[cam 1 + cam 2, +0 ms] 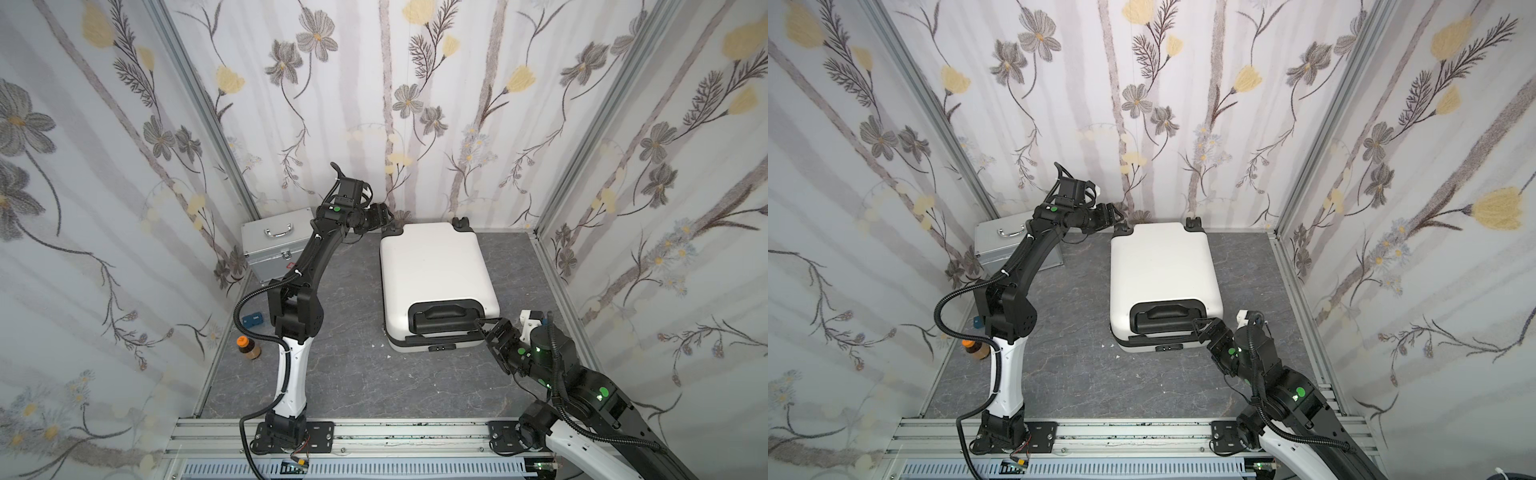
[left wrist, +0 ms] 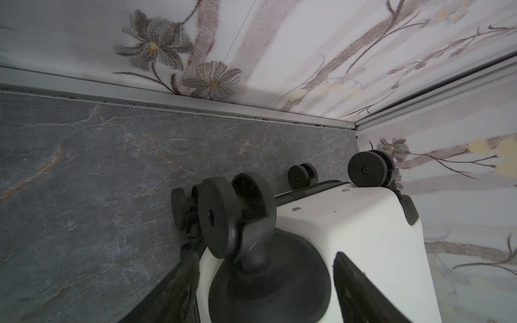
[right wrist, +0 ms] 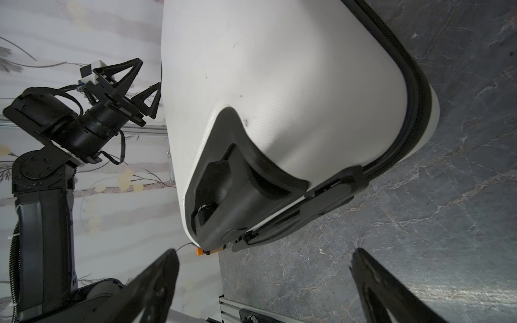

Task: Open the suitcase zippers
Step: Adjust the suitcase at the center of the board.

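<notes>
- In both top views you see the suitcase (image 1: 432, 266) (image 1: 1163, 262) lying flat and shut on the desk (image 1: 345, 374), towards the far right. Its handle recess (image 1: 446, 316) is at the near end.
- Only the right wrist view gives you the zipper (image 3: 418, 95). It is a dark band round the seam at the near right corner and is closed there; no pulls can be made out.
- Only the left wrist view shows you all four wheels (image 2: 221, 218) at the suitcase's far end.
- Your left gripper (image 1: 384, 216) (image 2: 265, 256) sits at the far left corner. Its jaws are spread with the wheel mount (image 2: 268, 279) between them; you cannot tell whether they touch it.
- Your right gripper (image 1: 484, 328) (image 3: 264, 251) hangs released just beside the near right corner, with only bare desk between its fingers.
- The top views alone show you the silver case (image 1: 274, 245) at the far left, lid shut and contents hidden.
- They also show an orange-capped bottle (image 1: 248, 348) at the left edge with something brownish inside.
</notes>
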Action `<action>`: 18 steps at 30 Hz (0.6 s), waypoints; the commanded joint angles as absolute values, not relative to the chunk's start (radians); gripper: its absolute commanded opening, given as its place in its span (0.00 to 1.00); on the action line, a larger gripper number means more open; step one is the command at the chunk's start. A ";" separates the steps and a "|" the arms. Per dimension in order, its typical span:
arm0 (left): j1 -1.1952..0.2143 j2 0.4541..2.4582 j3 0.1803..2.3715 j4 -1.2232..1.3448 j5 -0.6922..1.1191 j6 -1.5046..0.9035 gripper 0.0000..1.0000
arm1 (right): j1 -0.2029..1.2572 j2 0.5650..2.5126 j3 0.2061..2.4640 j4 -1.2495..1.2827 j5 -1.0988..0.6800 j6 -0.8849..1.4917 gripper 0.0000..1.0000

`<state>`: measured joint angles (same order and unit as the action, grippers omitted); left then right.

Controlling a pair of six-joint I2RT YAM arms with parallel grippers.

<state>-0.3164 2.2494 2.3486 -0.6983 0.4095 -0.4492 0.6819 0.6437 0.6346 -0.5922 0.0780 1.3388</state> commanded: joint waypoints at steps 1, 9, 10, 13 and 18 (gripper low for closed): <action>-0.324 2.315 2.428 -0.771 0.387 -0.499 0.77 | 0.688 0.670 0.609 -0.469 0.110 1.385 0.96; -0.353 2.405 2.475 -0.740 0.374 -0.549 0.77 | 0.687 0.693 0.576 -0.384 0.112 1.385 0.96; -0.356 2.423 2.504 -0.771 0.336 -0.555 0.76 | 0.686 0.696 0.575 -0.382 0.113 1.384 0.96; -0.360 2.477 2.578 -0.834 0.260 -0.579 0.75 | 0.686 0.697 0.569 -0.374 0.119 1.383 0.96; -0.359 2.517 2.628 -0.897 0.170 -0.579 0.70 | 0.678 0.693 0.535 -0.367 0.132 1.372 0.96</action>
